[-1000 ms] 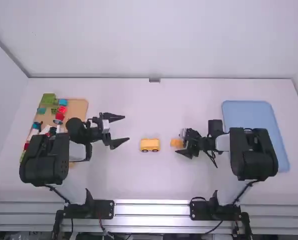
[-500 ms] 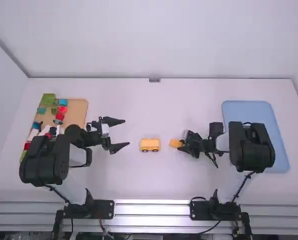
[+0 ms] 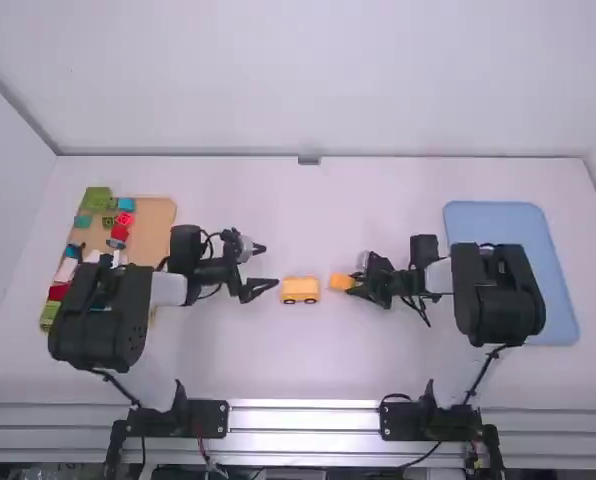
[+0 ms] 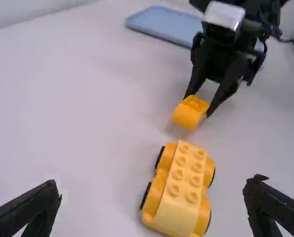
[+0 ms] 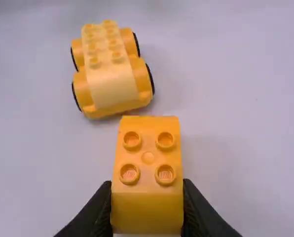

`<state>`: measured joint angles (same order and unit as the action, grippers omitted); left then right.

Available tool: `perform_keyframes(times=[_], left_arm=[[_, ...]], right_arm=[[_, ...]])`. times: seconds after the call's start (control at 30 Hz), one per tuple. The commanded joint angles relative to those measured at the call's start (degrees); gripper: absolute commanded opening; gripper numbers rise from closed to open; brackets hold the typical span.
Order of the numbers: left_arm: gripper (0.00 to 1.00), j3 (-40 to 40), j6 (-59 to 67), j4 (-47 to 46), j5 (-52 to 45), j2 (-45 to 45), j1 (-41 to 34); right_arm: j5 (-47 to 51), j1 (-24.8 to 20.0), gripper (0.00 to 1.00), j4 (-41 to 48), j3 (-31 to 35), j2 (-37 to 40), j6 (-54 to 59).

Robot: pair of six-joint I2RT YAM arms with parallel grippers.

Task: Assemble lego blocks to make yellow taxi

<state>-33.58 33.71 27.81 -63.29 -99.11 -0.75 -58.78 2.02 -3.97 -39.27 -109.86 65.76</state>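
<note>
So, yellow block (image 3: 339, 281) clamped near the wheeled base (image 3: 300, 290)

Right gripper (image 3: 352, 283) has its fingers squeezed on that yellow block, just right of the wheeled base, not touching it. Left gripper (image 3: 271, 266) is just left of the wheeled base (studs up, btw), fingers wide apart.

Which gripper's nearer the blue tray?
Right. The right gripper, shut on the studded yellow block, is between the wheeled yellow base and the blue tray; the left gripper, open, is on the base's side away from the tray.
</note>
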Motion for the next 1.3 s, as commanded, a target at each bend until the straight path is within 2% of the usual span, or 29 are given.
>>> perform_keyframes(times=[0.0, 0.17, 0.27, 0.63, 0.77, 1.07, 1.1, 1.17, 1.27], left_arm=[[0.99, -2.9, 11.4, -4.5, 1.2, 0.6, -0.9], [0.99, -5.6, 28.1, -18.4, 1.1, 0.6, -3.1], [0.99, -5.2, 31.5, -19.7, 0.1, 0.3, -4.4], [0.99, -4.6, 29.9, -7.3, 1.1, -10.7, -8.3], [0.99, -5.3, 26.6, -3.1, 1.2, -15.0, -9.6], [1.0, -8.0, 23.3, -2.4, 7.4, -18.8, -12.8], [0.98, -8.2, 22.1, -2.2, 7.9, -19.2, -12.8], [0.86, -8.5, 21.8, -1.8, 7.9, -19.9, -12.7], [0.73, -8.5, 21.6, -1.9, 8.4, -20.0, -12.7]], right_arm=[[-1.1, 1.2, 0.12, 2.2, -2.0, 4.4, -0.8], [-0.9, 3.0, 0.12, 6.0, -2.4, 10.9, -0.8], [-0.4, 4.5, 0.13, 6.2, -2.4, 12.9, -0.8], [3.1, 11.6, 0.13, 6.4, -4.0, 13.9, -1.7], [3.3, 12.4, 0.12, 6.4, -4.1, 13.9, -1.7], [3.1, 12.7, 0.12, 5.8, -5.1, 10.1, -1.7], [3.0, 12.6, 0.12, 5.7, -5.2, 9.7, -1.7], [2.0, 12.6, 0.12, 5.8, -5.6, 8.9, -1.6], [1.7, 12.6, 0.11, 5.7, -5.9, 8.0, -1.2]])
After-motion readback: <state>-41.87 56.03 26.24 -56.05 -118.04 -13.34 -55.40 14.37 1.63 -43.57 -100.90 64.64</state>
